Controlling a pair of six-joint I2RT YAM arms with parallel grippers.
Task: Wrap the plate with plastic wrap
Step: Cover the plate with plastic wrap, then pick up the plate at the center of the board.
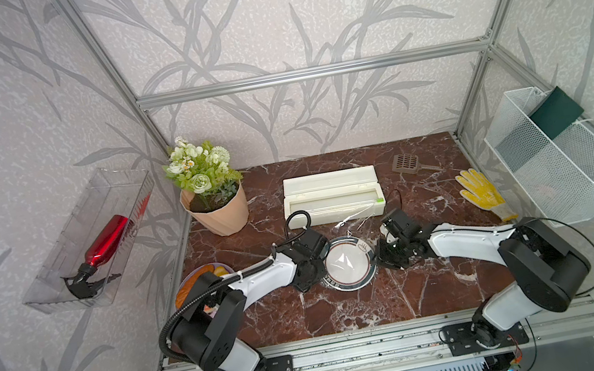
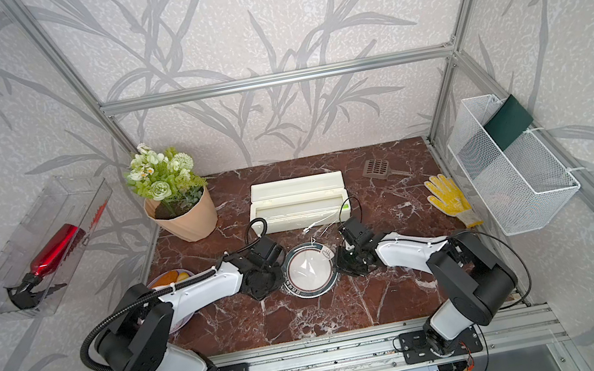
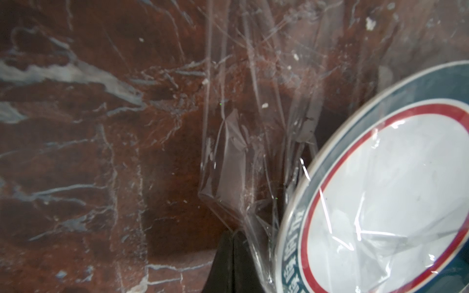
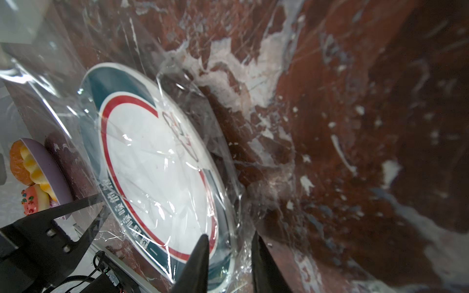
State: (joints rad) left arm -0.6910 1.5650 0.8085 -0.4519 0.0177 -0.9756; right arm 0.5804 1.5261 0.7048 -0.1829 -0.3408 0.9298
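the red-brown marble worktop [image 1: 350, 309] carries everything. toward its back lies the long cream dispenser box [image 1: 332, 196]. at the worktop's left edge a purple plate [image 4: 50, 167] of toy food sits partly under the left arm. the plate [image 1: 350, 268] lies flat in front of the box, about mid-worktop, between the two arms. the plastic wrap [image 4: 228, 177] is draped over it, wrinkled and glinting. the wrap spills past the rim onto the worktop on both sides, and a crumpled edge lies between plate and box. the left fingers [image 3: 223, 266] are just beside the plate's left rim, clenched together, with the bunched wrap [image 3: 228, 152] gathered in at their tips. the right fingers [image 4: 198, 261] stand apart astride the plate's right rim, one over the plate and one outside it. the film-covered edge lies between them. whether they press on it cannot be told.
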